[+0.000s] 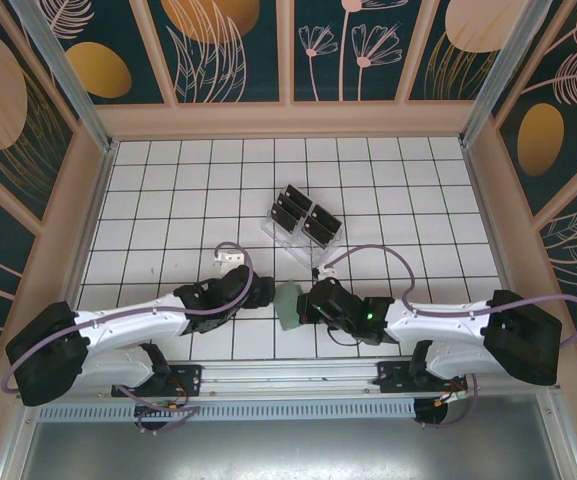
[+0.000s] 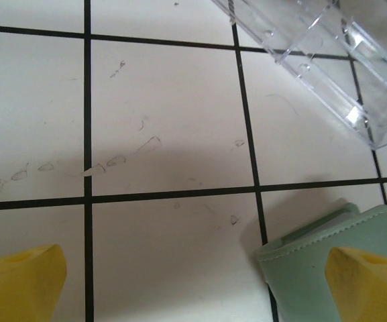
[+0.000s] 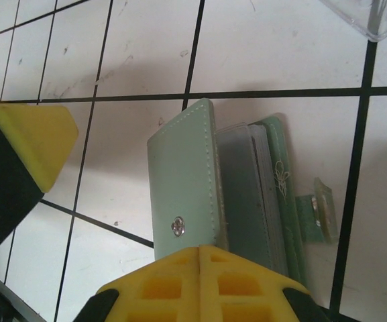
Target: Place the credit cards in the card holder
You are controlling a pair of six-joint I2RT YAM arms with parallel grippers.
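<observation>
View from above: a white tiled bench (image 1: 168,180) with black grid lines, and two robot arms reaching in from the near edge.

A flat sage-green stitched card holder (image 1: 288,305) lies near the middle of the bench, between the two tools. Its long axis runs near to far. The right wrist view shows the card holder (image 3: 183,181) lying open like a book, one cover lifted, grey inner sleeves and a small clasp tab to the right.

The right tool (image 1: 313,300) is at the holder's right side. In its wrist view the right tool (image 3: 200,261) has its yellow pads pressed together at the cover's near edge. Whether they pinch the cover is hidden.

The left tool (image 1: 266,290) is just left of the holder. In its wrist view the left tool (image 2: 193,282) is spread wide and holds nothing, one yellow tip over the green holder (image 2: 300,275).

The thin black rectangular credit cards (image 1: 303,218) stand in a clear plastic slotted rack (image 1: 278,238), on the far side of the holder and apart from it. None is in the holder yet. Both tools sit about equally near the rack (image 2: 334,67). The free left tool looks better placed to fetch a card, reaching far and slightly right.
</observation>
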